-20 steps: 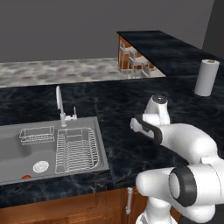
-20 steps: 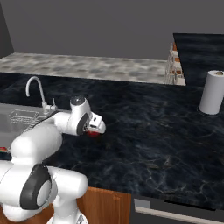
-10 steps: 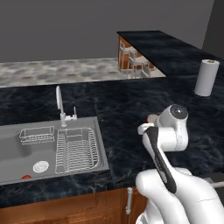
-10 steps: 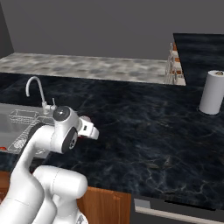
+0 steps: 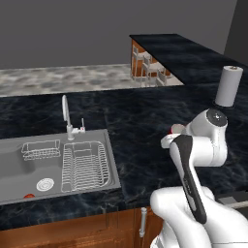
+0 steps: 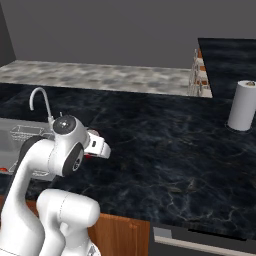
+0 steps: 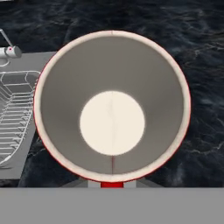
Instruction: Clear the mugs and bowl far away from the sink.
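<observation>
The hand view looks straight down into the red mug (image 7: pixel 112 107), which sits directly under the camera. Its interior is grey with a cream-white floor, its lip is pale, and a thin red outer wall shows along the lower left edge and at the bottom centre. The gripper's fingertips show at the bottom of the view, on either side of the mug's red wall. Dark marbled counter (image 7: pixel 205 65) surrounds the mug on the upper and right sides. At the left of this view lies the edge of the sink (image 7: pixel 39 59) with a wire dish rack (image 7: pixel 13 113) inside it.

In the left base view, the white arm bends over the counter to the right of the sink (image 5: pixel 53 160). A patch of red shows beside the wrist at the gripper (image 5: pixel 173 131). The basin holds two wire racks and a round drain (image 5: pixel 45 184), and the faucet (image 5: pixel 66 116) rises at its rear edge. A small red item lies at the front left of the basin; its identity is unclear.

In the right base view, the gripper (image 6: pixel 92 145) is above the counter just right of the sink.

Farther back, a paper towel roll (image 6: pixel 243 106) stands upright on the counter, well apart from the arm. Beyond it, chairs (image 5: pixel 145 65) stand beside a raised counter section.
</observation>
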